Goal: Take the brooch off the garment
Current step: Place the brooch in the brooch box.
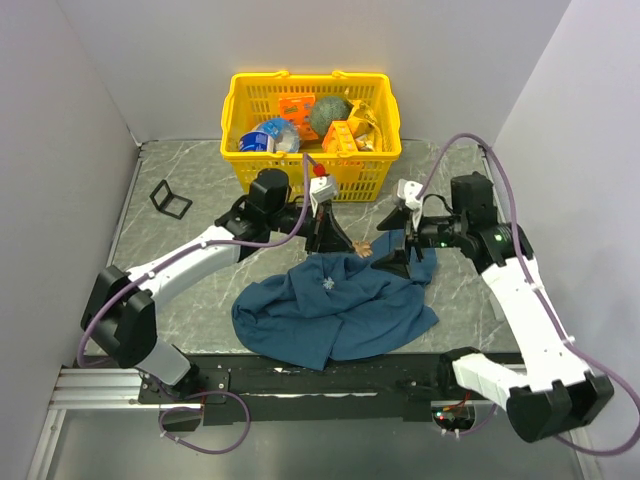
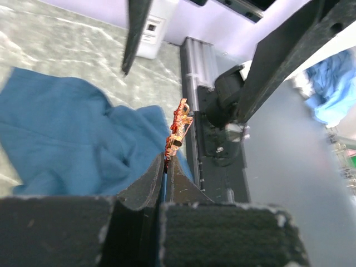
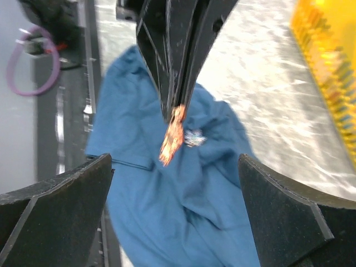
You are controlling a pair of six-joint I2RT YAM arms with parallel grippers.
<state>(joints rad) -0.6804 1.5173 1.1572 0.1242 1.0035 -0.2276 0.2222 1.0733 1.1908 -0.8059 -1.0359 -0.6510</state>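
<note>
The brooch [image 1: 363,247] is a tiny orange-red trinket pinched at the tips of my left gripper [image 1: 348,244], which is shut on it. It hangs well above the crumpled blue garment [image 1: 335,310], clear of the cloth. In the left wrist view the brooch [image 2: 178,127] sticks out past the closed fingertips [image 2: 158,172], over the garment [image 2: 61,139]. My right gripper [image 1: 398,258] is open and empty just right of the brooch. In the right wrist view the brooch [image 3: 172,136] hangs between its wide-apart fingers [image 3: 55,206], above the garment [image 3: 183,222].
A yellow basket [image 1: 365,175] with several items stands at the back, just behind both grippers. A small black frame [image 1: 170,198] lies at the far left. White walls close in the left, right and back. The metal rail [image 1: 300,380] runs along the near edge.
</note>
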